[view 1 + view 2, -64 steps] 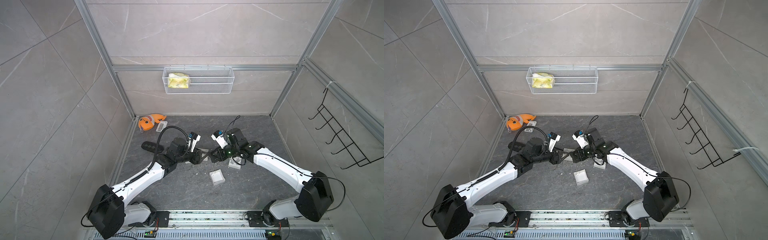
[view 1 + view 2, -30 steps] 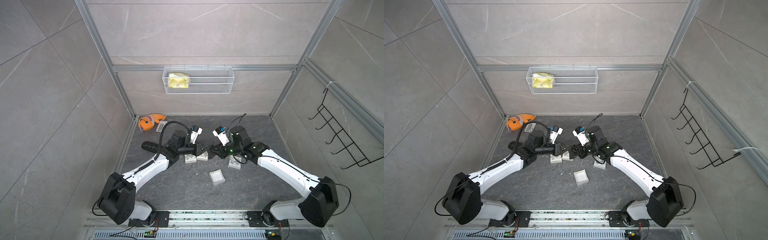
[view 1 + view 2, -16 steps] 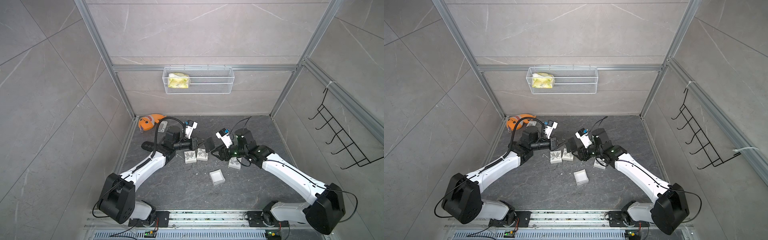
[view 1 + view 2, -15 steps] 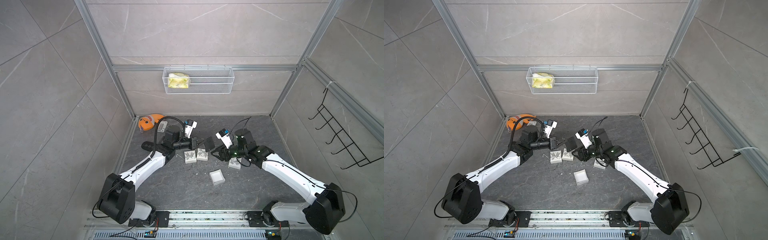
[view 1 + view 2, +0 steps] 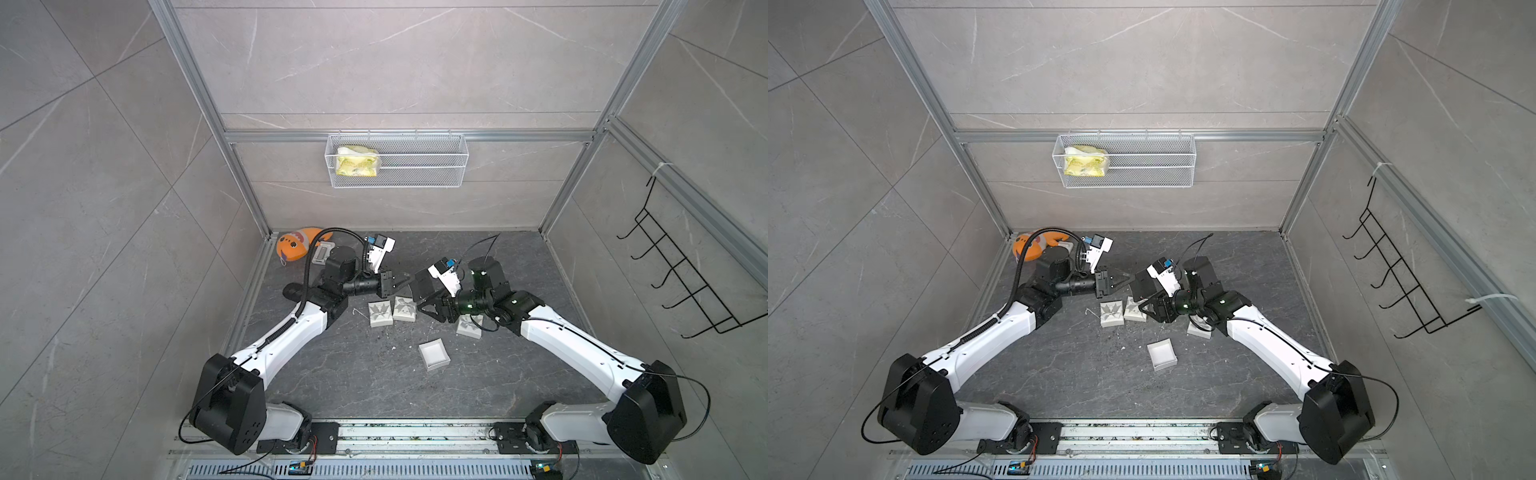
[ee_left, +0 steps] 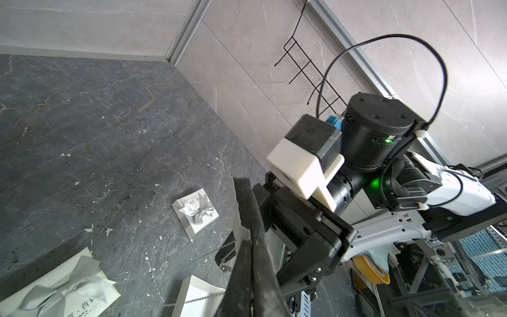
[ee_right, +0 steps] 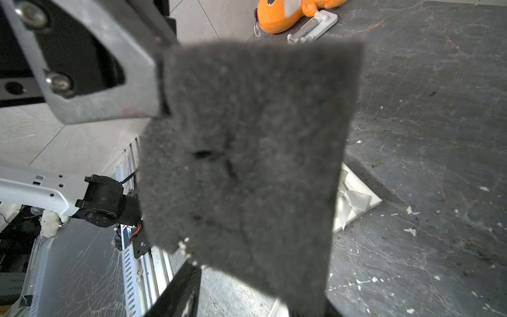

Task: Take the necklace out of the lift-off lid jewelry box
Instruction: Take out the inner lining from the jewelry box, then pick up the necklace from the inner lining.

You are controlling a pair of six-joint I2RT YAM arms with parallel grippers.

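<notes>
My left gripper (image 6: 249, 244) is pinching tight on the edge of a square charcoal foam pad (image 7: 247, 153), and the thin silver chain necklace (image 6: 225, 260) is dangling off it, clear of any box. My right gripper (image 5: 428, 306) is sitting with jaws apart, pad just beside one finger. The white square lid with the silver ribbon bow (image 6: 196, 212) is showing tiny print, too small to read. Everything's lying on a dark veined stone-look tabletop (image 6: 96, 123), with grey tile walls (image 5: 374, 62) all around.
</notes>
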